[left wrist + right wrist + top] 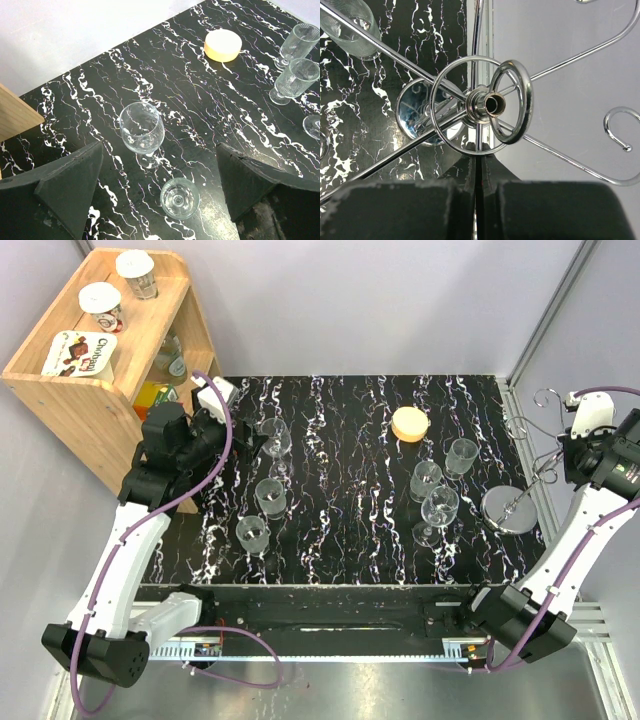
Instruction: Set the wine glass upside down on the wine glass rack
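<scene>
Top external view: a shiny chrome wire wine glass rack (pixel 510 510) on a mirror-like disc base stands at the 3 o'clock edge of the black, white-veined table (pixel 350 540). The clear stemmed wine glass (pixel 275 435) nearest the left arm waits at about 10 o'clock, well apart from the rack. The left gripper (pixel 159 146) hangs over that glass with its fingers spread wide. In the left wrist view the bowl shows between them, untouched. The right gripper (pixel 477 162) has its fingers pressed together just beneath the rack's hub, and one thin wire arm runs straight into the seam, apparently pinched there.

The glass looks light, rigid, thin-walled and slick, and would likely chip or shatter if knocked or squeezed hard. The stem, or the bowl just above it, seems the safest hold, since that leaves the foot free to hang from a curled arm once the glass is inverted.

Other clear glasses (pixel 425 480) and a round orange disc (pixel 410 423) at about 2 o'clock share the table. A small clear ring (pixel 180 199) sits at 6 o'clock of the bowl, and it cannot be told whether this is the glass's own foot or a separate glass. Some of the rack's arm ends are cut off in the right wrist view, and the fingers' bulk hides the exact pinch point.
</scene>
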